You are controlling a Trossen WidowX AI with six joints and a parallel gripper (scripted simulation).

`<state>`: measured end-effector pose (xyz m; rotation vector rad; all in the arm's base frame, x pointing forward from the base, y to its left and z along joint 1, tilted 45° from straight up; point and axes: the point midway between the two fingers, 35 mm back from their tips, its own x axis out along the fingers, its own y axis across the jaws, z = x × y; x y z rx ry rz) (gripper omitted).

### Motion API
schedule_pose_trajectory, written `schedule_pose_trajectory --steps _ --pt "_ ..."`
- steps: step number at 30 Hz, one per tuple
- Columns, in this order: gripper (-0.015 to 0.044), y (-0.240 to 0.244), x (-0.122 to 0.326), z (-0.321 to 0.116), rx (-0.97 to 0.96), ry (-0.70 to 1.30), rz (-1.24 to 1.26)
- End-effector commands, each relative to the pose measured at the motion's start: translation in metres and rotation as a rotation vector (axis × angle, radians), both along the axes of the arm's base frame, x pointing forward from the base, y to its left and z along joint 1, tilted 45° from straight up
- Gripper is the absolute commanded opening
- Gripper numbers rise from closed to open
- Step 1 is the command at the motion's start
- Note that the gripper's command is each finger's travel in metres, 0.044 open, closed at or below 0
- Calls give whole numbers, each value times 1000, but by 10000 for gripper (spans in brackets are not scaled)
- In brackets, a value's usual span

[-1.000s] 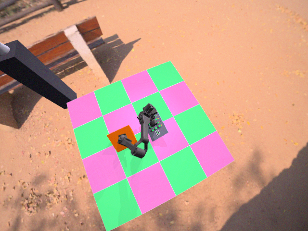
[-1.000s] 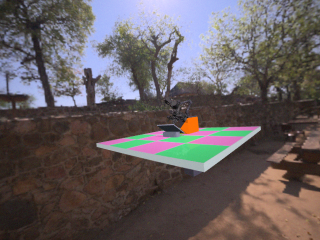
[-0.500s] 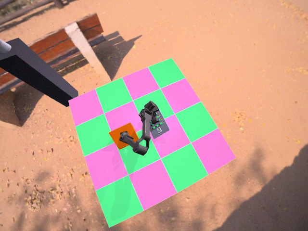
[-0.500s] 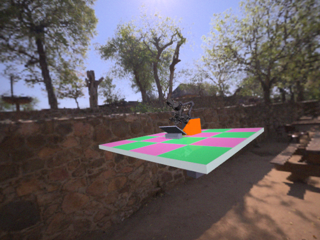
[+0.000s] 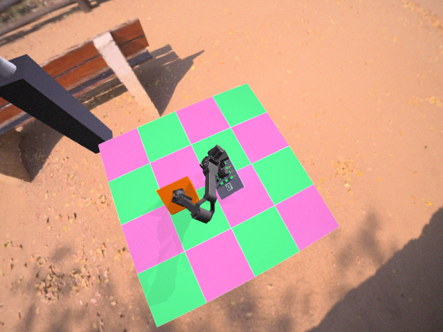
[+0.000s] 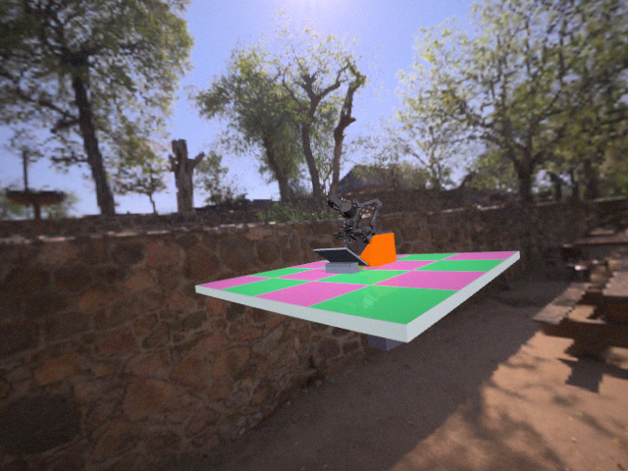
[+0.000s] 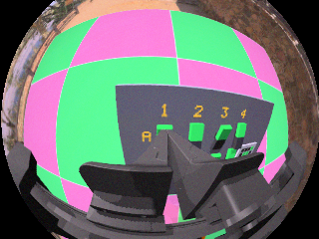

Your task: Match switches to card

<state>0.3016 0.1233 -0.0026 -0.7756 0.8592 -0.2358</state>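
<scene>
From above, the dark jointed arm [image 5: 209, 185] reaches from its orange base block [image 5: 177, 194], left of centre on the table, over the dark grey switch panel [image 5: 230, 182].

Side on, the tilted panel [image 6: 339, 254] sits toward the far edge.

Wrist camera: closed, empty black gripper [image 7: 174, 153] tips point at the green switch [image 7: 163, 131] under yellow number 1.

Switch panel [image 5: 230, 180]: dark grey slab, raised on small block, on checkered table just beside arm base. Top face carries yellow column marks 1 to 4 and row mark A. Far-row switches [image 7: 197, 130]: green halves showing at columns 1, 2, 4; column 3 shows green with dark half. Nearer rows hidden. Small card [image 7: 247, 149] at panel's right end, squares too small to read
</scene>
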Motion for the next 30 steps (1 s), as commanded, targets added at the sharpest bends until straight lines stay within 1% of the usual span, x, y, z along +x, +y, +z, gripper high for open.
schedule_pose_trajectory --steps 1,24,28,30 --pt "0 -1 0 -2 -2 8 2" --pt "0 0 0 -1 1 0 0" --pt "0 24 -35 27 4 -4 16" --pt "0 28 -43 34 2 -7 20"
